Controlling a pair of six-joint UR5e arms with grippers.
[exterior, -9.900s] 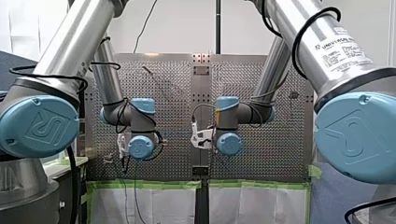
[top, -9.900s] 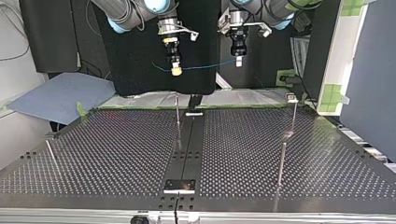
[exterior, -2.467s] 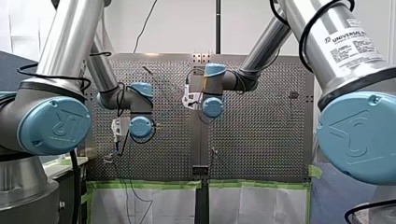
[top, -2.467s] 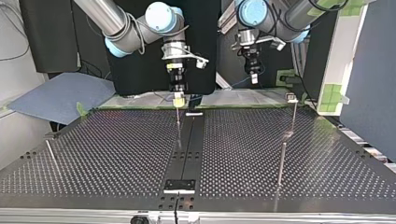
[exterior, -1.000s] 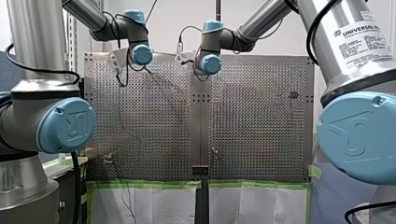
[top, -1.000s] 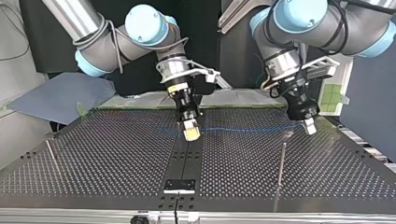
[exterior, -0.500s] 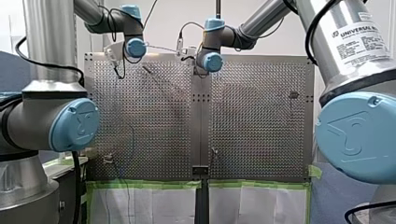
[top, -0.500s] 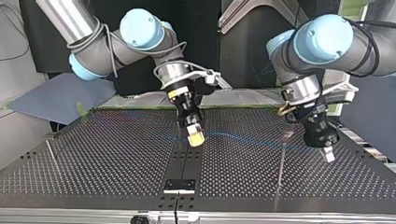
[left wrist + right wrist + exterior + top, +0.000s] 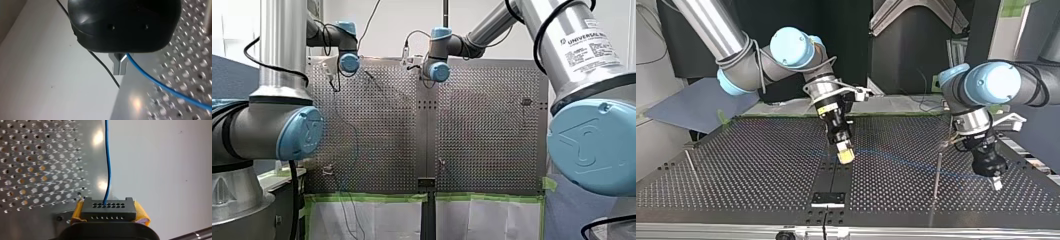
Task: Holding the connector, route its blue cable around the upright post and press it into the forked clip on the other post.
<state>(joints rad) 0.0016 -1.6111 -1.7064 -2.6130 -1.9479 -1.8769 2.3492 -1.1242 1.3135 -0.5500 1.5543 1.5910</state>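
My right gripper, just left of centre in the top view, is clamped on the black connector. The connector sits squarely between the gripper's yellow pads, its rows of small holes facing ahead. The blue cable leaves one of those holes and runs straight ahead of the gripper, with the perforated table beneath and to one side of it. In the top view the cable shows as a faint blue line leading from the connector rightward and slightly down the frame. It ends at my left gripper at the lower right, which points down close over the table. That gripper's metal fingers are pinched together on the cable, which comes out beside them and slants away over the perforations. An upright post stands between the two grippers, nearer my left one. The cable's line crosses the post, but I cannot tell on which side it passes.
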